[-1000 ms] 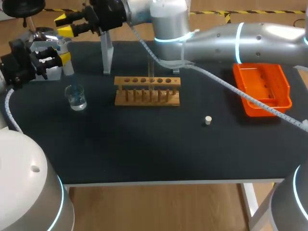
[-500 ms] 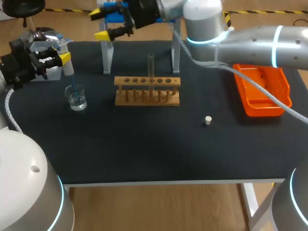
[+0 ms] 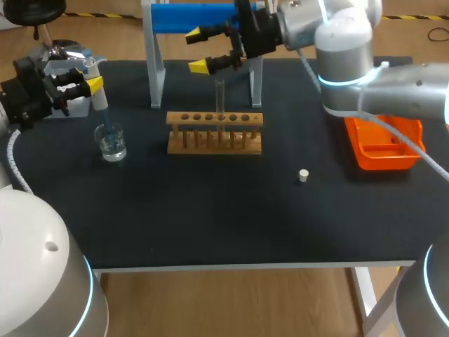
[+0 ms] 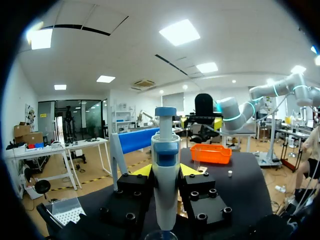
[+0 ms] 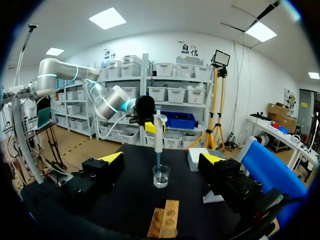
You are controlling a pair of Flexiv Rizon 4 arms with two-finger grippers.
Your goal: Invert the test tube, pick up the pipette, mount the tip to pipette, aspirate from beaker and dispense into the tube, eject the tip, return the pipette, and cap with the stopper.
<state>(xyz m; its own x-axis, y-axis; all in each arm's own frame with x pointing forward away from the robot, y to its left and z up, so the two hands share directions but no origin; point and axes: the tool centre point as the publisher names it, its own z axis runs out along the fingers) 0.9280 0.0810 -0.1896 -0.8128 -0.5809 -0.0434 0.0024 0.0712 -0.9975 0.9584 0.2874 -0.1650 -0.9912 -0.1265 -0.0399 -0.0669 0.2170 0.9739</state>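
Note:
My left gripper (image 3: 90,83) is at the table's left, shut on the white and blue pipette (image 3: 99,105), which stands upright with its tip down in the glass beaker (image 3: 111,142). In the left wrist view the pipette (image 4: 165,185) fills the gap between the yellow tips of the left gripper (image 4: 166,172). A test tube (image 3: 219,98) stands upright in the wooden rack (image 3: 215,132). My right gripper (image 3: 200,50) hangs open and empty above the table's back edge, behind the rack. Its wrist view looks past the right gripper (image 5: 161,158) at the beaker (image 5: 161,176), the pipette (image 5: 158,135) and the rack (image 5: 165,220). The stopper (image 3: 303,175) lies right of the rack.
An orange tray (image 3: 382,144) sits at the right edge. A blue pipette stand (image 3: 189,17) on white legs spans the back, close to my right gripper. A tip box (image 3: 70,98) sits at the back left behind the beaker.
My right arm has swung right along the back edge, from above the back left to behind the rack, and its jaws have opened wide. The left arm and pipette have stayed still.

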